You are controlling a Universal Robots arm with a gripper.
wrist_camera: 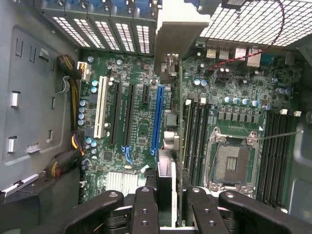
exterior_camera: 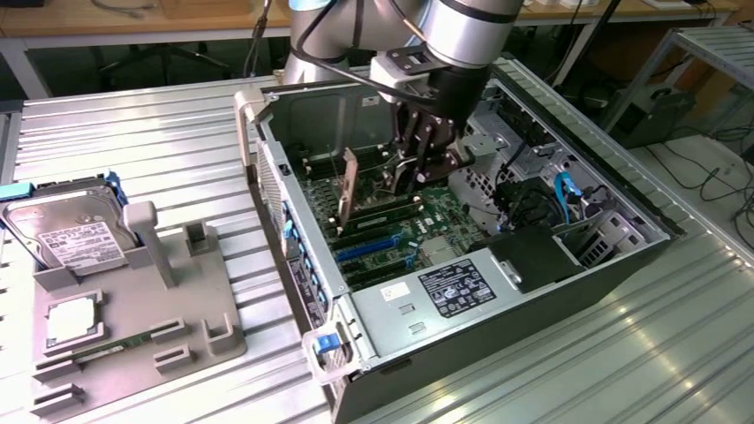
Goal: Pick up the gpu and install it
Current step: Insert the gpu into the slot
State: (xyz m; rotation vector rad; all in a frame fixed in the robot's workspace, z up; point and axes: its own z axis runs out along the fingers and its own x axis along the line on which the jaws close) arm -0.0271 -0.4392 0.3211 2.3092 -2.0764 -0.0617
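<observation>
In the exterior view the gripper (exterior_camera: 415,172) is inside the open computer case (exterior_camera: 613,256), near the upper middle of the frame, above the green motherboard (exterior_camera: 436,216). It is closed on the gpu (exterior_camera: 349,190) — the card stands on its edge, upright, with its lower edge still above the motherboard slots. In the wrist view the gpu (wrist_camera: 176,63) appears edge-on between the two black fingers (wrist_camera: 146,209) (its metal bracket is toward the perforated wall of the case), just beside the long blue slot (wrist_camera: 157,119). At the left of the exterior view, a grey tray (exterior_camera: 130,344) holds a hard drive (exterior_camera: 73,234) and a memory stick (exterior_camera: 112,347), well apart from the case.
</observation>
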